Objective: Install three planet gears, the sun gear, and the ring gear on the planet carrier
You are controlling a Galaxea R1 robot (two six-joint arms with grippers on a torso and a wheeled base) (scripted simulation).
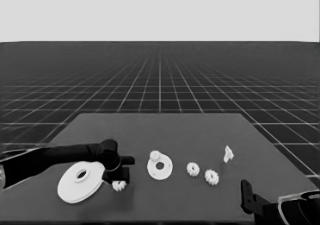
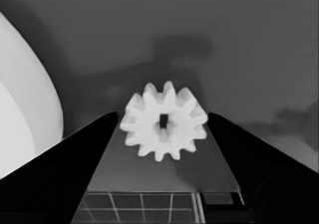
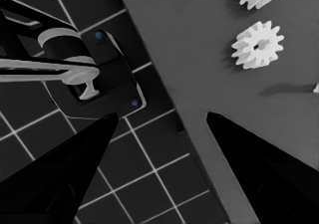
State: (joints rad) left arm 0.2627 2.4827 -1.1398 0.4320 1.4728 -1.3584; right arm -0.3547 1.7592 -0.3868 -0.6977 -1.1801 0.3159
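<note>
— Four gears: where is each?
— One gear (image 2: pixel 163 120) sits between the open left gripper (image 1: pixel 120 177) fingers beside the larger round part (image 1: pixel 80 183). One rides the smaller round part (image 1: pixel 160 166); two lie right of it.
— Right gripper (image 3: pixel 162 122)?
— Parked at the table corner, fingers spread, empty.

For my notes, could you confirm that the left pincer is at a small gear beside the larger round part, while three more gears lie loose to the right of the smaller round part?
Not quite: only two gears lie loose right of the smaller round part; another gear sits on it, as the head view shows. The left pincer is indeed at a small gear beside the larger round part.
</note>
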